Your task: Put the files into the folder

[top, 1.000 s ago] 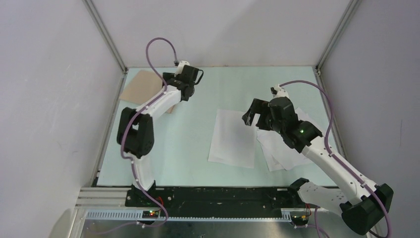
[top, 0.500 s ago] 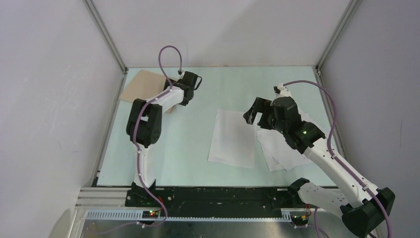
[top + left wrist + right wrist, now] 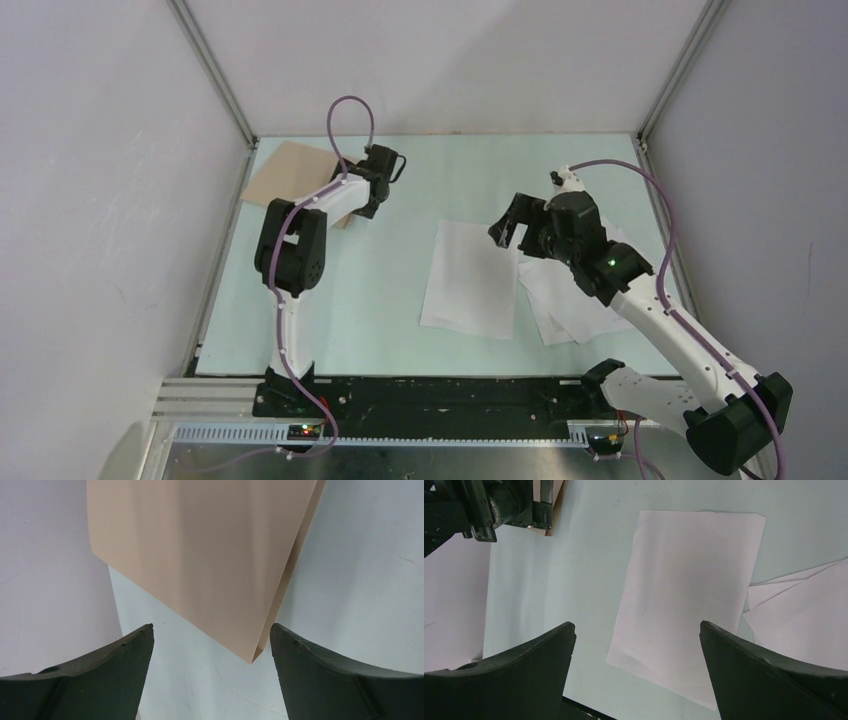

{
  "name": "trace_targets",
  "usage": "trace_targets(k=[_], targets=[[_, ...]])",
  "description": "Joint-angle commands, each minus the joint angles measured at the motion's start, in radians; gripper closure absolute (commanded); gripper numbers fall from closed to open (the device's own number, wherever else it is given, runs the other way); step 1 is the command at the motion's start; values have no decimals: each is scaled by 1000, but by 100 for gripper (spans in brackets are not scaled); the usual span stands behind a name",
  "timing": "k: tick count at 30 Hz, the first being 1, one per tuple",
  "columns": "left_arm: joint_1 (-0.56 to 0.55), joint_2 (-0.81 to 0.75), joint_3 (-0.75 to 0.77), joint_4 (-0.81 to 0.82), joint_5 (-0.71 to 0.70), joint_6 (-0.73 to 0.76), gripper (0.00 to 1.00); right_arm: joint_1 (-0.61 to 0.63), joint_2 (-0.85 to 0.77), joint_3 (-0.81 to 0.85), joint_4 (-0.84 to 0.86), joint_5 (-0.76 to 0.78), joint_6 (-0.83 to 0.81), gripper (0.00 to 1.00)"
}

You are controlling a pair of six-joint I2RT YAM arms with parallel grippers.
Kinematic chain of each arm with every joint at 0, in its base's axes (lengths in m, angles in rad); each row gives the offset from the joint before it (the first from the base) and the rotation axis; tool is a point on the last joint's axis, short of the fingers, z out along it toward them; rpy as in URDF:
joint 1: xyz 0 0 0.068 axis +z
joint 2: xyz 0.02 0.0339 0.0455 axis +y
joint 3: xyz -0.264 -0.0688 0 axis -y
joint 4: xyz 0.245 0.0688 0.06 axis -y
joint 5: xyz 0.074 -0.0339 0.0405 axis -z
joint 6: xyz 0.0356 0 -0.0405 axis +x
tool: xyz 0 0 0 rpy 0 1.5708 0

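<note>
The tan folder [image 3: 285, 172] lies shut at the table's far left corner. In the left wrist view the folder [image 3: 200, 555] fills the upper middle, its near corner between my open fingers and touching neither. My left gripper [image 3: 362, 200] [image 3: 212, 630] is just off that corner, empty. One white sheet of the files [image 3: 470, 278] [image 3: 689, 590] lies flat mid-table. More overlapping sheets [image 3: 570, 300] [image 3: 804, 615] lie to its right, partly under my right arm. My right gripper [image 3: 508, 222] [image 3: 638, 625] hovers open over the single sheet's far right corner, holding nothing.
White enclosure walls with metal corner posts [image 3: 210, 70] close off the left, back and right of the pale green table [image 3: 380, 300]. A black rail [image 3: 440, 395] runs along the near edge. The left arm's wrist [image 3: 484, 505] shows at the right wrist view's top left.
My left arm has swung its elbow forward and brought the wrist down and back toward the folder's near corner. My right gripper has barely shifted. Papers and folder have not moved.
</note>
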Motion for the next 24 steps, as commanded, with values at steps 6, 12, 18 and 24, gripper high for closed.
trace_targets(k=[6, 12, 18, 24], targets=[[11, -31, 13, -42, 8, 23, 9, -17, 24, 1, 65, -35, -5, 1], [87, -152, 21, -43, 148, -83, 7, -21, 130, 2, 234, -141, 36, 0], [194, -213, 59, -47, 224, -248, 5, 51, 412, 68, 547, -292, 140, 0], [213, -317, 51, -79, 194, -360, 4, 124, 818, 334, 782, -418, 277, 0]])
